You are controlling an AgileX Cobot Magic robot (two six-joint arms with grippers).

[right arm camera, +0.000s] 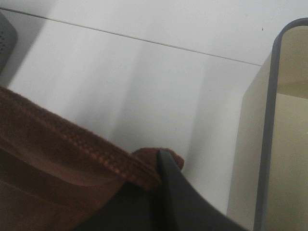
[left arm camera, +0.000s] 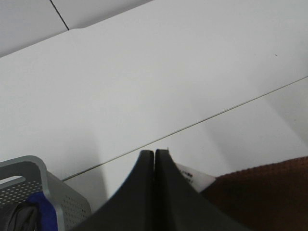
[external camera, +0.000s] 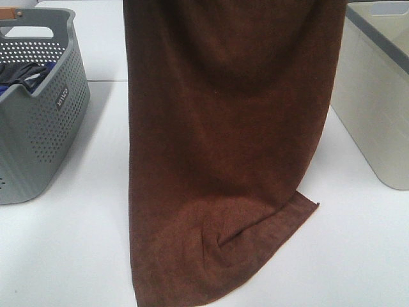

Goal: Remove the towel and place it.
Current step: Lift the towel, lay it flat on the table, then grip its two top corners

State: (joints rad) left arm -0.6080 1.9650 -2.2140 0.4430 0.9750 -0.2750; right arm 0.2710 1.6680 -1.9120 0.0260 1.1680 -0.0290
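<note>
The dark-brown towel [external camera: 223,147] hangs down the middle of the exterior view from above the picture's top. Its lower end lies folded on the white table [external camera: 64,256]. Both grippers are out of the exterior view. In the left wrist view my left gripper [left arm camera: 154,155] is shut on the towel's edge by its small white tag [left arm camera: 192,177], with the brown cloth [left arm camera: 269,197] beside it. In the right wrist view my right gripper [right arm camera: 161,161] is shut on the towel's stitched hem [right arm camera: 72,144].
A grey perforated laundry basket [external camera: 38,121] with dark and blue garments [external camera: 22,75] stands at the left; it also shows in the left wrist view [left arm camera: 38,192]. A beige bin [external camera: 377,96] with a grey rim stands at the right, and shows in the right wrist view [right arm camera: 284,144].
</note>
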